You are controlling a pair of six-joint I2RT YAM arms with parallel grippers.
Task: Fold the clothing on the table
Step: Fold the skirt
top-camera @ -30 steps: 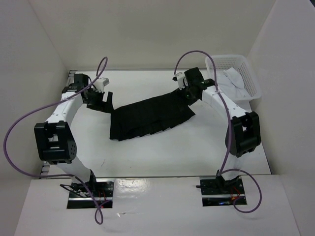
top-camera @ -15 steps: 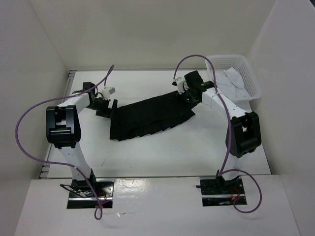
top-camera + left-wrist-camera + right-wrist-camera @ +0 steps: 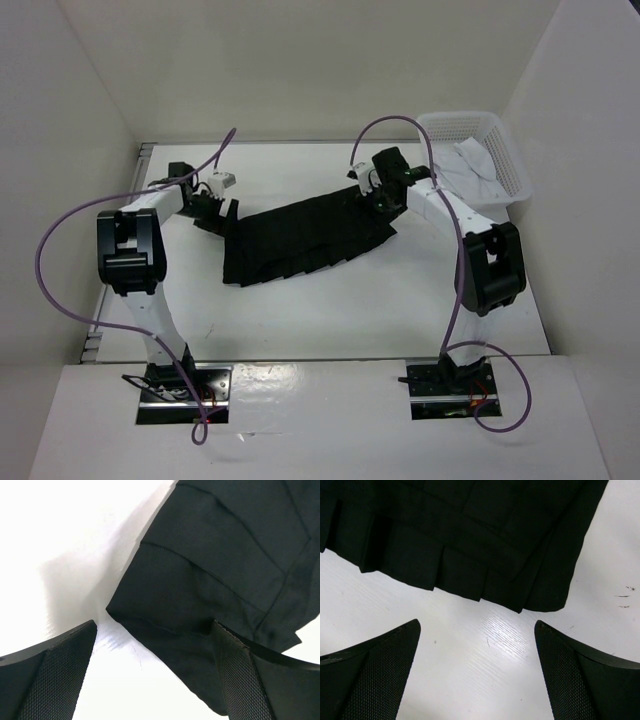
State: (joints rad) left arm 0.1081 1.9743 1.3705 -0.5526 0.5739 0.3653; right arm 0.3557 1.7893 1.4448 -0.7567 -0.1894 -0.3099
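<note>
A black pleated skirt (image 3: 305, 240) lies flat and slanted on the white table (image 3: 330, 310). My left gripper (image 3: 222, 212) hangs open at the skirt's left end. In the left wrist view the skirt's (image 3: 210, 570) corner lies between the wide-apart jaws of that gripper (image 3: 154, 626), and the right finger (image 3: 250, 680) overlaps the cloth's edge. My right gripper (image 3: 380, 200) is open over the skirt's upper right end. In the right wrist view only bare table (image 3: 485, 680) shows between the fingers of this gripper (image 3: 476, 625), with the pleated hem (image 3: 470, 540) just beyond them.
A white mesh basket (image 3: 500, 150) holding white cloth stands at the back right corner, close to the right arm. White walls close in the table on the left, back and right. Purple cables loop above both arms.
The left arm has lowered its gripper toward the table at the skirt's left corner. The right gripper has shifted slightly toward the front. The skirt has not moved.
</note>
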